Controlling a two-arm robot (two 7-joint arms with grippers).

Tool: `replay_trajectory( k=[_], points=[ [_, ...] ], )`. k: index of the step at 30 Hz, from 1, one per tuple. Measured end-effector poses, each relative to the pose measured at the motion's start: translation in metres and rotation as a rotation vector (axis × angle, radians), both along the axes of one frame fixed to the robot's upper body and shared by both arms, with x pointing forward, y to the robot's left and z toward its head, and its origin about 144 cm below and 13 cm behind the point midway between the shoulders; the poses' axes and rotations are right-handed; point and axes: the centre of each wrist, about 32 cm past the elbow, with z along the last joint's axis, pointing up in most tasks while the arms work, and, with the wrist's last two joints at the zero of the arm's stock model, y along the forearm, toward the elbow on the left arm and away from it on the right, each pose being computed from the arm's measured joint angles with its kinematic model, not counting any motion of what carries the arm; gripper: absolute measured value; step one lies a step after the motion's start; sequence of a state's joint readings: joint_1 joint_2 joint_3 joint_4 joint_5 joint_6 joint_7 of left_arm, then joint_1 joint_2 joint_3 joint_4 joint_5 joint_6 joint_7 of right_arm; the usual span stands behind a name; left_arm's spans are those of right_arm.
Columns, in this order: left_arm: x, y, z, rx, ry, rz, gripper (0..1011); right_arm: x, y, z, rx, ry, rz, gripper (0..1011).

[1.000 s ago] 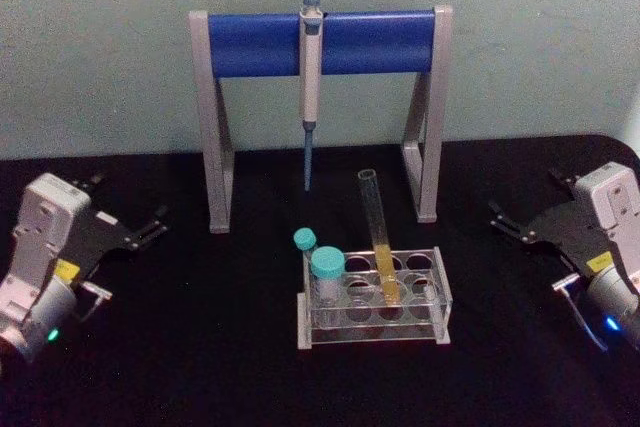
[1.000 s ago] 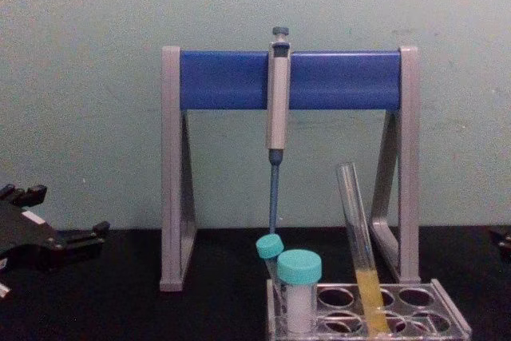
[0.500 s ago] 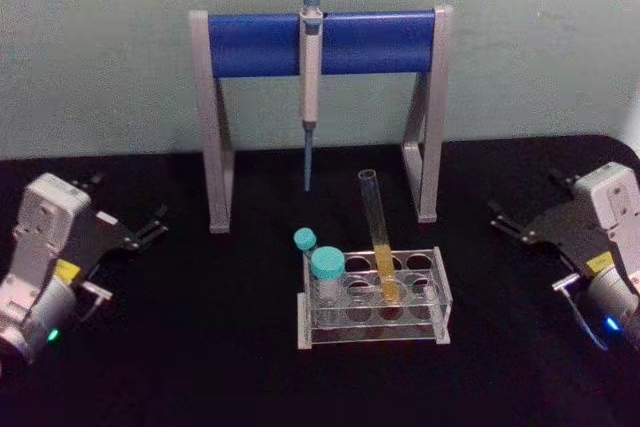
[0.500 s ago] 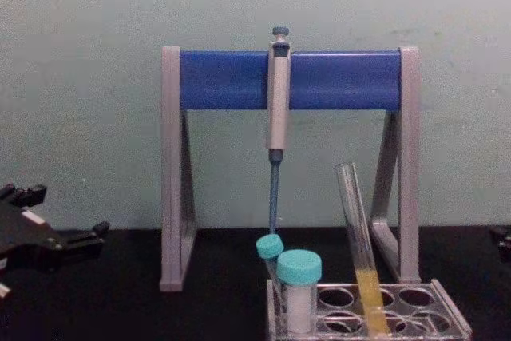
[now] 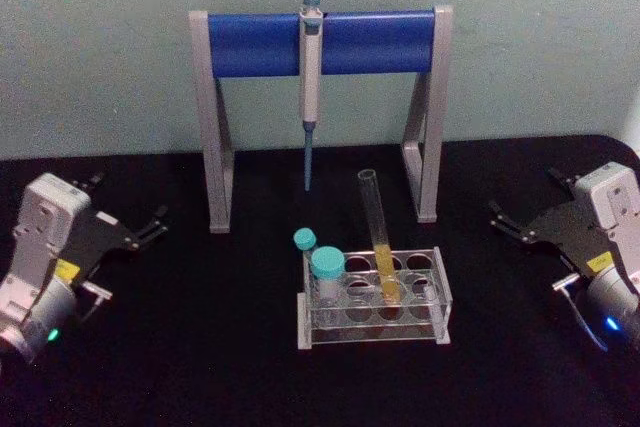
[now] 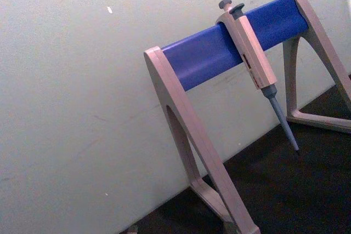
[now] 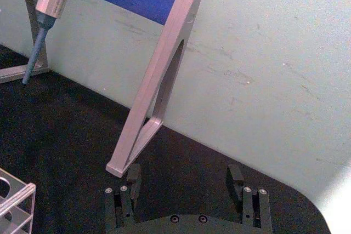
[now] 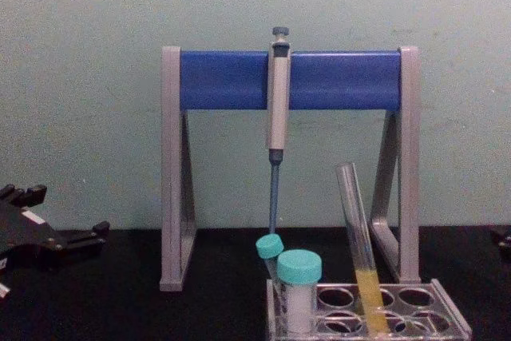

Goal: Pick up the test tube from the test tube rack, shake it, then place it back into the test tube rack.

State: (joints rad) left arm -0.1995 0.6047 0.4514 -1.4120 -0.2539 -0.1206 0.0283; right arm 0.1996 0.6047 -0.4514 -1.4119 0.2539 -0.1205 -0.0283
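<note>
Now | left claw (image 5: 128, 202) spread, empty | right claw (image 5: 528, 197) spread, empty

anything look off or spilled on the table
Nothing spilled or broken. The test tube leans in the test tube rack instead of standing upright, its open top tipped toward the robot's left. The left tool and right tool sit open at either side, apart from it.

— Where does the head view sit?
— High, looking down on the pipette stand (image 5: 250, 44) and the black surface (image 5: 200, 367). The chest view faces the stand level, nearer.
— And the wrist views?
— Each sees it slantwise, one from either end.
</note>
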Motion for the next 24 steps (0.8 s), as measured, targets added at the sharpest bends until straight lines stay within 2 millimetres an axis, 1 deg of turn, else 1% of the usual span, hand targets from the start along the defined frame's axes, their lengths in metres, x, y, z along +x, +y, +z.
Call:
replay_trajectory(
  k=[8,16,24],
  points=[
    [0.0,0.0,0.0,0.0,0.0,0.0,1001,0.0,0.0,0.0,0.0,0.0,0.0,1000],
    [0.0,0.0,0.0,0.0,0.0,0.0,1001,-0.001,0.0,0.005,0.007,-0.032,0.018,1000],
    [0.0,0.0,0.0,0.0,0.0,0.0,1001,-0.003,0.001,0.014,0.063,-0.085,0.11,1000]
  ],
)
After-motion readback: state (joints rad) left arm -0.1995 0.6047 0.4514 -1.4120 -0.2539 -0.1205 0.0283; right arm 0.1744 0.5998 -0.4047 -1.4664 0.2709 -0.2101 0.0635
